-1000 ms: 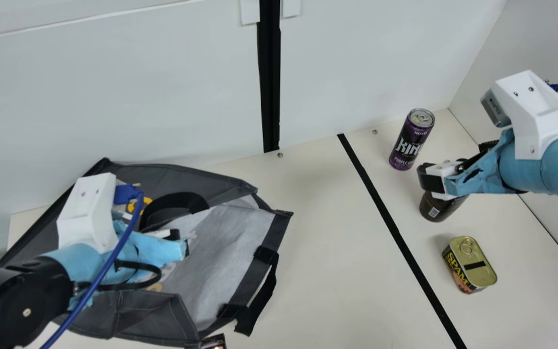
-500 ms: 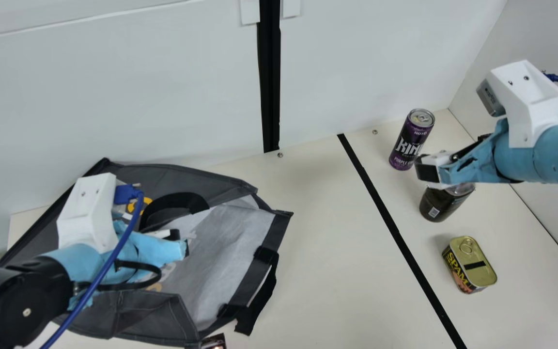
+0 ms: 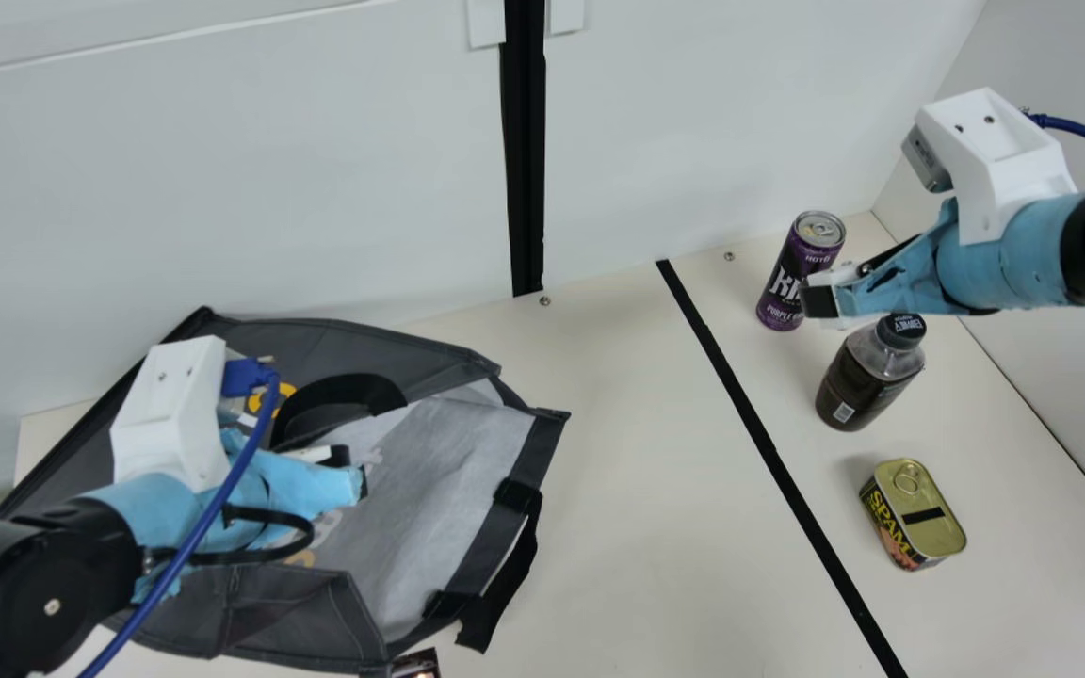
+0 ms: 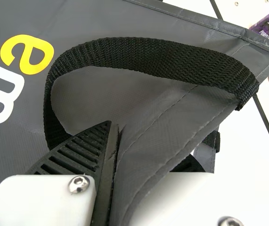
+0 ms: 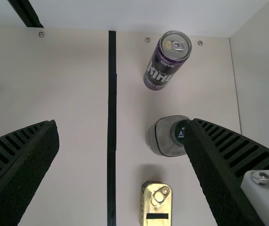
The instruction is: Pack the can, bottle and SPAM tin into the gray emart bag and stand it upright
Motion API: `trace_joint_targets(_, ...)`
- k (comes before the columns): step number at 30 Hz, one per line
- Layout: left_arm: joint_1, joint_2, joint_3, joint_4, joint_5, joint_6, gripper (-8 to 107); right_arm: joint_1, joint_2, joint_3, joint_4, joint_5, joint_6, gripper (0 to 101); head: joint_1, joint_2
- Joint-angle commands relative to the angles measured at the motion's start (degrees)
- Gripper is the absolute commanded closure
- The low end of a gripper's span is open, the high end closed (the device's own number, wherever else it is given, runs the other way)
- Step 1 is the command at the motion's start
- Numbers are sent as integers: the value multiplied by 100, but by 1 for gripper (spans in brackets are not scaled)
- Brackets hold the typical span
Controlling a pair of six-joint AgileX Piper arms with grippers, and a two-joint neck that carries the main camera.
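You are seeing yellow "SPAM" running along the side of the tin (image 3: pixel 919 535). On the can (image 3: pixel 793 267) you are reading "PURPLE" beneath large white letters beginning "KI". On the gray bag (image 4: pixel 139 96) you are finding a yellow "e" beside a white "m". The cap (image 3: pixel 902 330) of the bottle (image 3: pixel 865 384) is bearing pale print, too small for you to read.

Bag (image 3: pixel 448 358): dark gray, yellow and white print, lying slumped on the cream table (image 3: pixel 655 527), mouth spread with pale lining (image 3: pixel 444 443) showing, black strap handle (image 4: pixel 139 52) looped up off the side. Can (image 3: pixel 811 247): purple, silver top with pull tab, upright near the back wall (image 3: pixel 665 122). Bottle (image 3: pixel 858 391): dark, clear shoulder, black cap on, upright between can and tin (image 3: pixel 931 513). Tin: gold lid up, ring flat, black strip across, flat on the table near the bottle
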Motion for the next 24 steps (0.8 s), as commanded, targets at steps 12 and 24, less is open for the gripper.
trace_joint_targets(12, 0, 0, 0, 0, 0, 0, 107, 75, 1014, -761, -235, 5, 10, 6, -130, -14)
trace_joint_targets(24, 0, 0, 0, 0, 0, 0, 107, -16, 1947, -1479, -216, 5, -62, 6, -130, -14)
